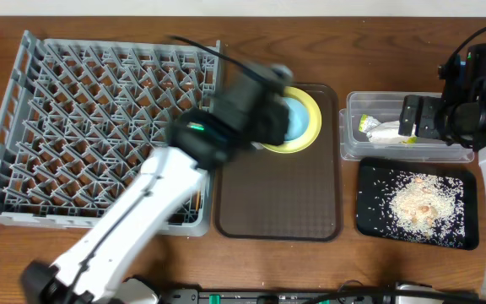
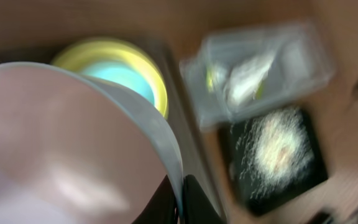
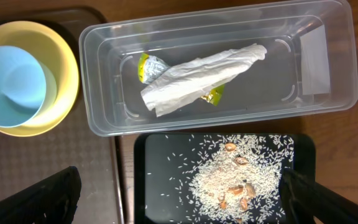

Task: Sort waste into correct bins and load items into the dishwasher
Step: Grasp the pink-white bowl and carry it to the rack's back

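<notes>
One round white bowl (image 2: pixel 61 143) is gripped by its rim in your left jaws, at nine o'clock of the round yellow-green plate (image 1: pixel 314 118); your right jaws gape open.

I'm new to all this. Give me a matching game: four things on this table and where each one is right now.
Things:
1 napkin
2 rice scraps
3 light blue bowl
4 white bowl

Places:
A on the yellow-green plate
B held by the left pincer
C in the clear tub
D on the black tray

Pairs: 1-C, 2-D, 3-A, 4-B.
</notes>
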`<state>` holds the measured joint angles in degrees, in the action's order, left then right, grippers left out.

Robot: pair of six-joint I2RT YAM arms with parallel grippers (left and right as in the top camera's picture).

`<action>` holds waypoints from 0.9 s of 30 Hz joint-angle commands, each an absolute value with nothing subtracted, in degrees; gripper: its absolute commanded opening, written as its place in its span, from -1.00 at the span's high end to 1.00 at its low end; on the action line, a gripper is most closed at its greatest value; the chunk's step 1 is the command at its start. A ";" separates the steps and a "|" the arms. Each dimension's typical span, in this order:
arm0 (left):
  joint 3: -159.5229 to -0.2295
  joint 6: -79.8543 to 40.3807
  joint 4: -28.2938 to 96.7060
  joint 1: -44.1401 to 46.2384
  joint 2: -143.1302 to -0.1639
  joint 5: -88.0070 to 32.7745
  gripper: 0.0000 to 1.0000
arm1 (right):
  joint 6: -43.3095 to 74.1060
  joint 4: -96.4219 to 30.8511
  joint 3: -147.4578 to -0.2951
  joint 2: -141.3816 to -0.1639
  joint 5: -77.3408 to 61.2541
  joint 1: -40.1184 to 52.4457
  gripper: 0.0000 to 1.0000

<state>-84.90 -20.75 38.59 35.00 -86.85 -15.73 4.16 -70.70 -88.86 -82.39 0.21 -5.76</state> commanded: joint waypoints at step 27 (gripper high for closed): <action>-85.08 -29.08 19.62 -17.45 -121.40 -90.13 0.85 | 4.89 -70.70 -88.90 -82.52 0.16 -6.33 -0.98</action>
<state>-85.21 -28.49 19.09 -17.43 -118.48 -88.64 4.16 -70.70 -88.84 -82.39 0.19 -5.76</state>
